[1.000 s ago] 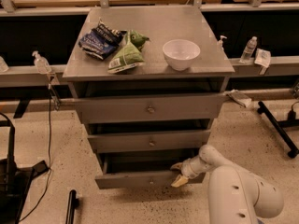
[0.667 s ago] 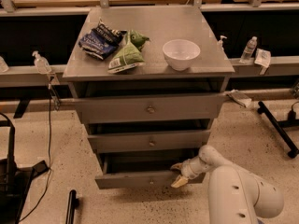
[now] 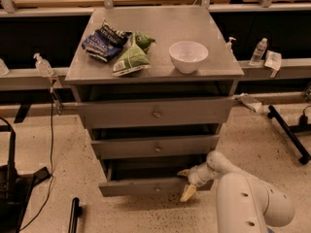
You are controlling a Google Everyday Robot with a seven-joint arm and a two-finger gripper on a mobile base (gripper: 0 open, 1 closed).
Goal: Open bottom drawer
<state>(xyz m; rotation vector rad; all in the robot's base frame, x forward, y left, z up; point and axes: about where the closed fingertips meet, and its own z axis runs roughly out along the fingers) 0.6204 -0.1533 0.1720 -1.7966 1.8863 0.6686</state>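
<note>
Camera view: pincer (image 3: 186,183) spread astride bottom drawer (image 3: 141,187) front, right of knob (image 3: 156,189); front's long axis left-right; likely pull toward camera.

Cream gripper (image 3: 186,183) at lower centre-right, white arm (image 3: 248,205), grey bottom drawer (image 3: 136,187); up top, white bowl (image 3: 188,56), dark-blue bag (image 3: 104,42), green bag (image 3: 131,59).

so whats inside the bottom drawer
Only a dark strip inside the bottom drawer shows, with nothing visible in it. The rest is hidden under the middle drawer. The gripper is at the bottom front's right end.
</note>
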